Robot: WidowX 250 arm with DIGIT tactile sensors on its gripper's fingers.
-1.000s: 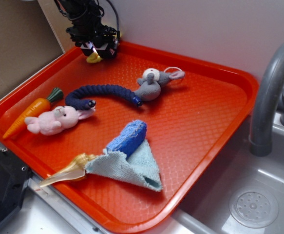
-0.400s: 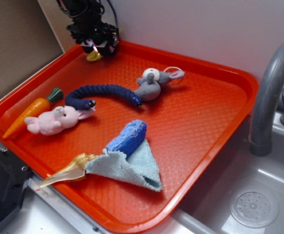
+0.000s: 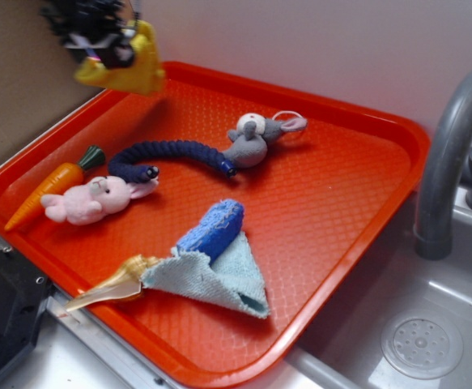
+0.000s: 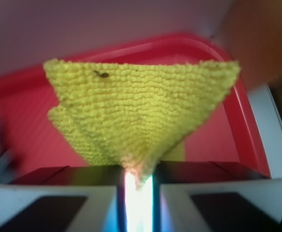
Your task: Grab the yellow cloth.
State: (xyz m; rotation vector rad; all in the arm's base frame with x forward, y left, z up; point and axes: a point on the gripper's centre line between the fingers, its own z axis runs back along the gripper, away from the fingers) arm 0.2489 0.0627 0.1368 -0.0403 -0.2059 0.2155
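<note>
The yellow cloth (image 3: 130, 69) is a bright knitted triangle. It hangs from my gripper (image 3: 110, 50), lifted clear above the far left corner of the red tray (image 3: 341, 203). In the wrist view the cloth (image 4: 136, 111) fans out wide at the top and its tip is pinched between my two fingers (image 4: 82, 188). My gripper (image 4: 138, 179) is shut on that tip with only a narrow bright gap left between the jaws.
On the tray lie a grey plush mouse (image 3: 256, 139), a dark blue rope toy (image 3: 167, 154), a pink plush bunny (image 3: 94, 198), a carrot (image 3: 53, 185), a blue terry roll (image 3: 213, 227) on a pale blue-green cloth (image 3: 219, 279), and a shell (image 3: 114, 282). A sink with a grey faucet (image 3: 450, 154) stands at the right.
My gripper was down at the tray's far corner on the cloth. It has risen and moved left, lifting the yellow cloth off the tray.
</note>
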